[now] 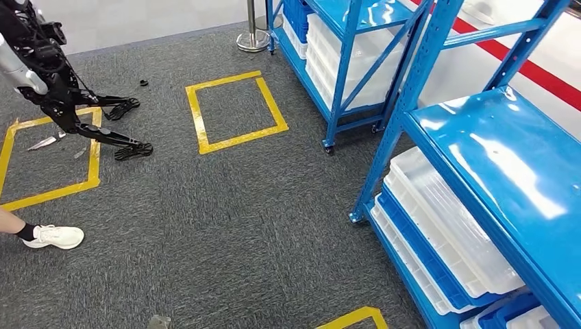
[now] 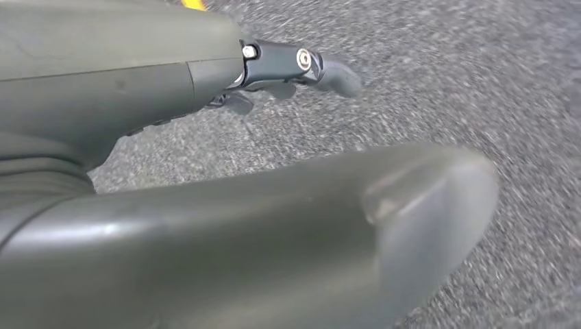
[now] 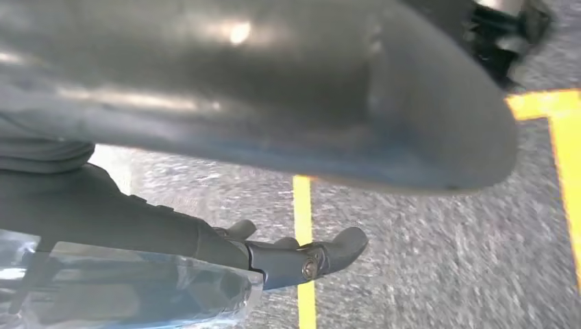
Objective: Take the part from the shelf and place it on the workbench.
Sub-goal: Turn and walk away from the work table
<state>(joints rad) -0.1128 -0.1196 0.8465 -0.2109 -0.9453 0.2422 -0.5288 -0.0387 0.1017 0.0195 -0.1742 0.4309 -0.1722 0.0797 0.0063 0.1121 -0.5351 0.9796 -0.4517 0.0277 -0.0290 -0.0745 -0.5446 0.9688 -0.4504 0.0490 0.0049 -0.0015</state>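
Near shelf [image 1: 479, 157]: white trays [image 1: 452, 219] and blue trays [image 1: 438, 267] nested on the lower level; contents could not be made out. Far shelf [image 1: 356, 41]: stacked white bins [image 1: 342, 62], blue bin [image 1: 298, 14] above.

Right hand [image 3: 226, 233]: fingers lay against a clear plastic-wrapped part [image 3: 130, 288]; hold uncertain.

Left hand [image 2: 205, 137]: nothing in it, thumb and fingers apart above grey carpet [image 2: 479, 82].

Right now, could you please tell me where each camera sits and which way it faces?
Head: high on the body, facing forward and down at carpet, blue shelves, yellow tape.
Left wrist: behind the left hand, facing carpet.
Right wrist: behind the right hand, facing carpet, tape, something clear.
Shared: carpet in all; tape in head and right wrist.
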